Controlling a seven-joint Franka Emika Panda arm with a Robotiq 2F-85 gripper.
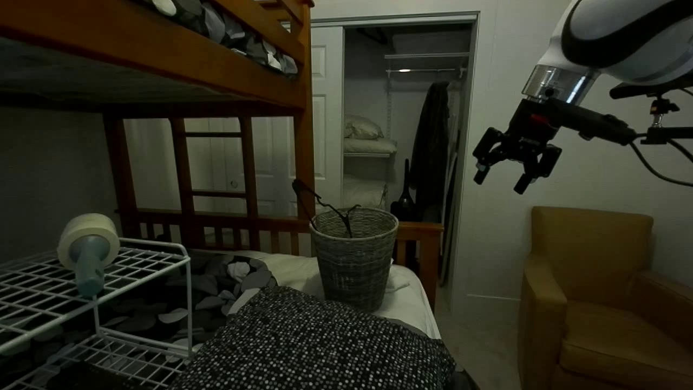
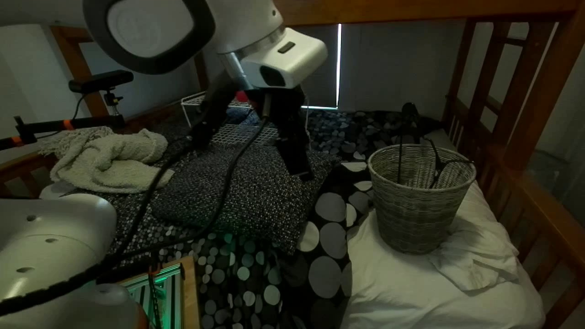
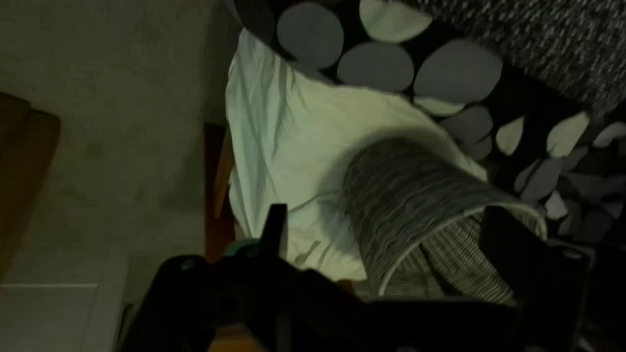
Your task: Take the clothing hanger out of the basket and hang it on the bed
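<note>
The clothing hanger is thin and dark and leans in the basket, its upper parts sticking out above the rim. The hanger and basket also show in an exterior view. The grey woven basket stands upright on the white sheet of the brown wooden bed. My gripper is open and empty, high and apart from the basket. In the wrist view, the basket lies beyond the open fingers of the gripper. A dark strip inside it may be the hanger; the rest is hidden.
A white wire rack holds a roller with a teal handle. A dark speckled pillow and a cream blanket lie on the bed. The upper bunk rail runs overhead. A tan armchair stands beside the bed.
</note>
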